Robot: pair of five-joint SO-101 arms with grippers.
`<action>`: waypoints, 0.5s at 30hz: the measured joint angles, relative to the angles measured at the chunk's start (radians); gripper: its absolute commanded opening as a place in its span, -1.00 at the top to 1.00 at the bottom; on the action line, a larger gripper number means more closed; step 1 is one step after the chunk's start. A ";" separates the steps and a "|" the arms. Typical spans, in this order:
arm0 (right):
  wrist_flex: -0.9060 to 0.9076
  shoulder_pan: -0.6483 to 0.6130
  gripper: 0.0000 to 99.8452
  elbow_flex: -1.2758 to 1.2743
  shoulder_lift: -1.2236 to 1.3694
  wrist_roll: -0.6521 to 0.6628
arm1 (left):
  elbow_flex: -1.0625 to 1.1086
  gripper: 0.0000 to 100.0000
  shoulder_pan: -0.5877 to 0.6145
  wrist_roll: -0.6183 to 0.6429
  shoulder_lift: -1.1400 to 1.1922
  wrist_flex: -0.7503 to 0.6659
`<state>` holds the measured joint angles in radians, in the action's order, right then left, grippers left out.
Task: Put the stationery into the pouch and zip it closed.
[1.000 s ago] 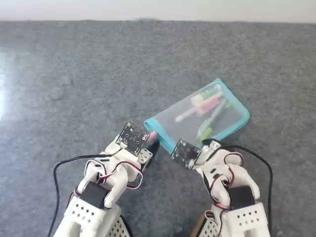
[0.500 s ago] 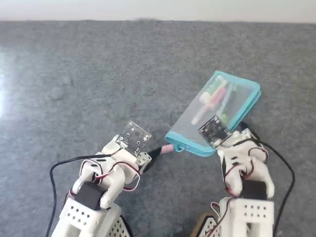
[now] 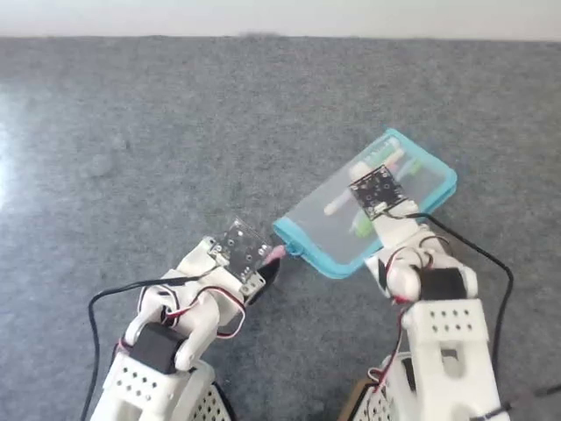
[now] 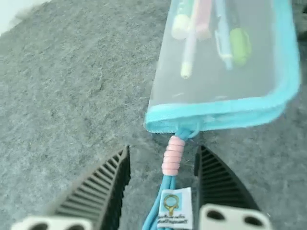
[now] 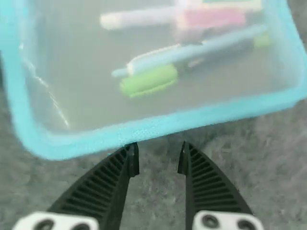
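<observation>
A clear pouch (image 3: 351, 215) with a teal border lies on the grey mat, holding several pens and markers (image 5: 148, 79). Its zipper slider sits at the corner nearest my left gripper (image 4: 163, 153). That gripper is open, and the teal pull cord with its pink beads (image 4: 172, 154) and paper tag (image 4: 172, 216) runs between the fingers. In the high view the left gripper (image 3: 267, 267) is just off that corner. My right gripper (image 5: 157, 151) is open a little, its tips at the pouch's long teal edge (image 5: 158, 125). The right arm (image 3: 412, 276) leans over the pouch.
Grey felt mat (image 3: 175, 132) covers the table. A pale strip (image 3: 280, 17) runs along the far edge. Black cables (image 3: 105, 298) loop beside both arm bases near the front.
The pouch swung to the right, away from the left gripper, then slid back a little toward it. The right wrist moved over the pouch. The left arm barely moved.
</observation>
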<state>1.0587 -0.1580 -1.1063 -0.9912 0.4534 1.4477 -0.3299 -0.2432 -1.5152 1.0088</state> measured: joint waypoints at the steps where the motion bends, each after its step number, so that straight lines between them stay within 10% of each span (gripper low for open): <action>1: 0.031 -0.018 0.68 0.015 -0.040 -0.012 | 0.000 0.48 -0.003 -0.011 0.000 0.000; 15: 0.190 -0.094 0.49 0.037 -0.210 -0.034 | -0.382 0.49 0.046 -0.137 0.700 -0.028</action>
<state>1.2490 -0.2516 -1.0694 -1.2014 0.4196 1.0656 -0.2839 -0.3798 -0.8155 0.9812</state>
